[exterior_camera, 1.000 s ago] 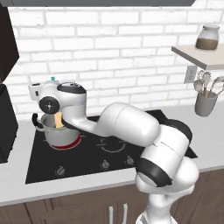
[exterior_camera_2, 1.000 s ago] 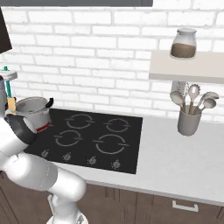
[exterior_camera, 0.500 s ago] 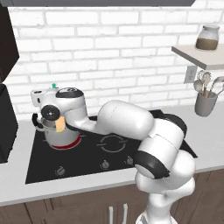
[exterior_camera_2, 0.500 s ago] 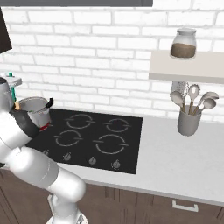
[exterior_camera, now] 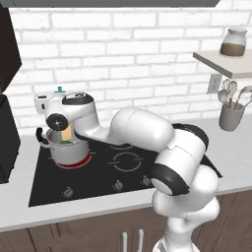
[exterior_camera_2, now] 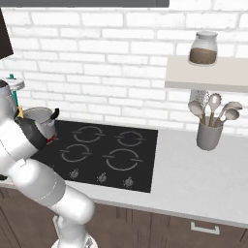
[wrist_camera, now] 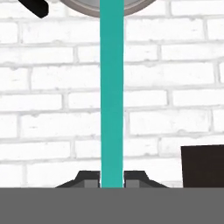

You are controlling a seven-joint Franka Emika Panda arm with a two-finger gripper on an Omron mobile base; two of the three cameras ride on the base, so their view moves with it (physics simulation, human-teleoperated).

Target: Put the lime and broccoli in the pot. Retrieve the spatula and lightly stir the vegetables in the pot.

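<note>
Gripper [wrist_camera: 112, 183] clamped on teal spatula handle [wrist_camera: 111, 92], handle running toward 12 o'clock in hand view to the pot [wrist_camera: 107, 6] rim. Pot [exterior_camera: 69, 150] sits on hob [exterior_camera: 123, 165] far-left burner; tan blade and green bit inside. Lime can't tell.

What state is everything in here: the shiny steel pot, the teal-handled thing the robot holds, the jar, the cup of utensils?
Shiny steel pot with black loop handles: upright on the hob's far left ring, something green inside.
Teal-handled spatula: clamped in the gripper, pale blade down in the pot.
Gripper: shut on the spatula handle.
Glass jar: upright on the shelf, lidded, part full of brown stuff.
Grey utensil cup: upright on the counter, holding several utensils.
</note>
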